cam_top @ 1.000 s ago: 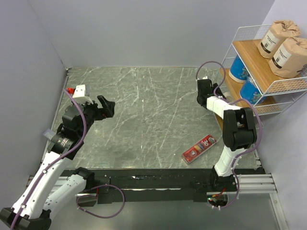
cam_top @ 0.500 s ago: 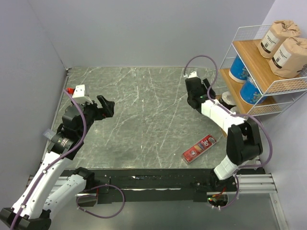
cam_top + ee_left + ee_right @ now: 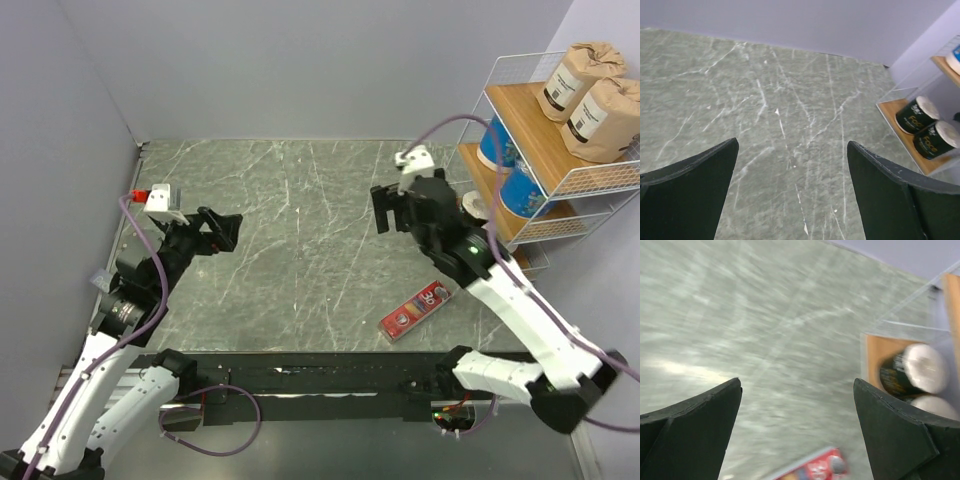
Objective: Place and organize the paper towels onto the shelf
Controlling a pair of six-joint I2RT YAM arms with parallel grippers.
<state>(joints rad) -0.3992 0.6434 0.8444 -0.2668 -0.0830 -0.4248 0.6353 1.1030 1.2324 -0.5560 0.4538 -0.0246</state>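
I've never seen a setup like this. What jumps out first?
The white wire shelf at the right edge, stocked by colour: brown rolls on top, blue rolls in the middle, black rolls at the bottom. Then the left arm and right arm over the grey marbled table, jaws wide open and empty, and a red box lying near the right arm.

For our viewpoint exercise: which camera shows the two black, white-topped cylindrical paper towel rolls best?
The left wrist view: both black, white-topped rolls sit sharp and unobstructed on the lowest wooden tier. The right wrist view shows them motion-blurred. The top external view shows only a white top beside the right arm.
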